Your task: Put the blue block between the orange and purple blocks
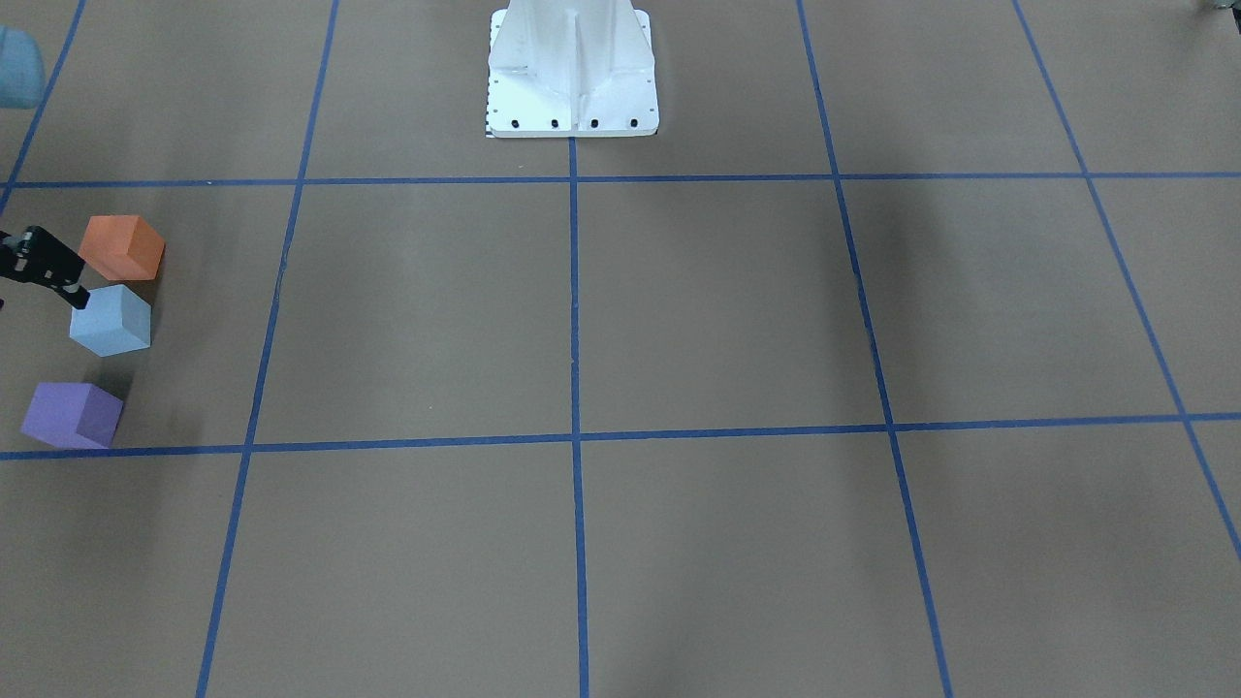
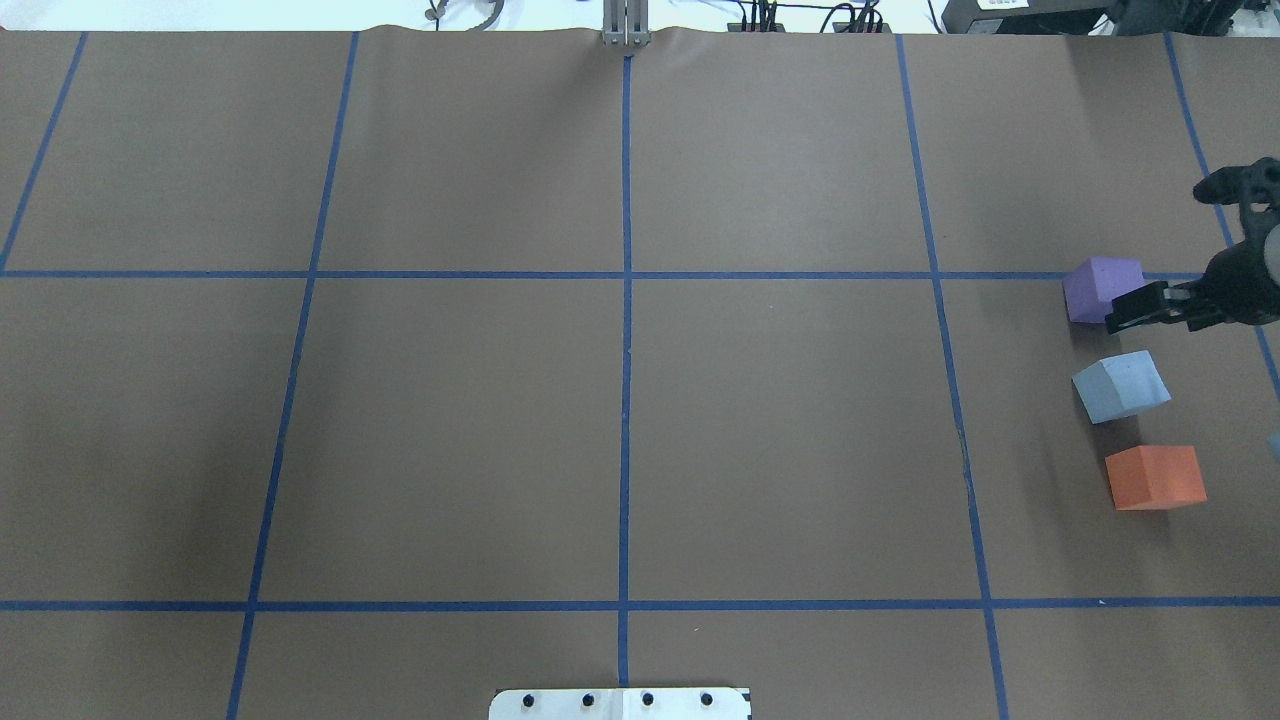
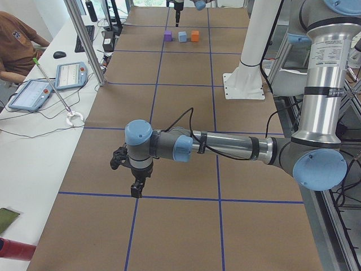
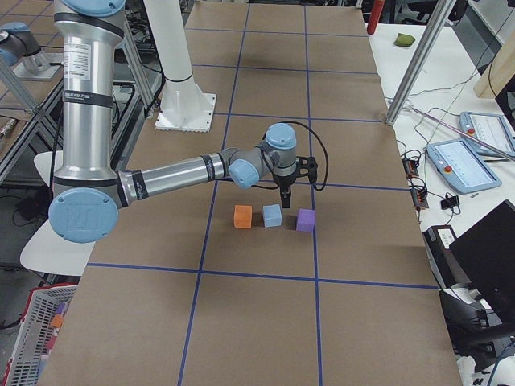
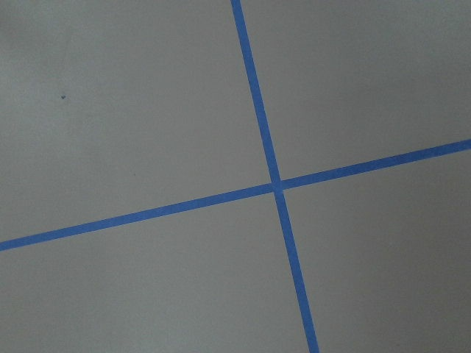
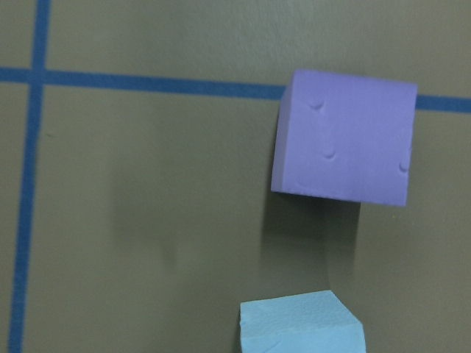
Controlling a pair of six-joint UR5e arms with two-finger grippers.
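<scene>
The light blue block (image 2: 1120,387) sits on the table between the purple block (image 2: 1100,288) and the orange block (image 2: 1155,477), apart from both, in a row at the table's far right. The same row shows in the front-facing view: orange (image 1: 121,247), blue (image 1: 111,322), purple (image 1: 73,415). My right gripper (image 2: 1150,306) hovers above the gap between blue and purple, holds nothing, and looks open; its second finger is cut off at the view's edge (image 1: 44,287). The right wrist view shows the purple (image 6: 342,140) and blue (image 6: 300,323) blocks below. My left gripper (image 3: 137,191) hangs over bare table, far from the blocks; I cannot tell whether it is open.
The white robot base (image 1: 572,73) stands at the middle of the robot's side. Blue tape lines (image 2: 626,350) divide the brown table into squares. An operator's bench with tablets (image 3: 70,76) runs along the far long edge. The left wrist view shows only a tape crossing (image 5: 276,184).
</scene>
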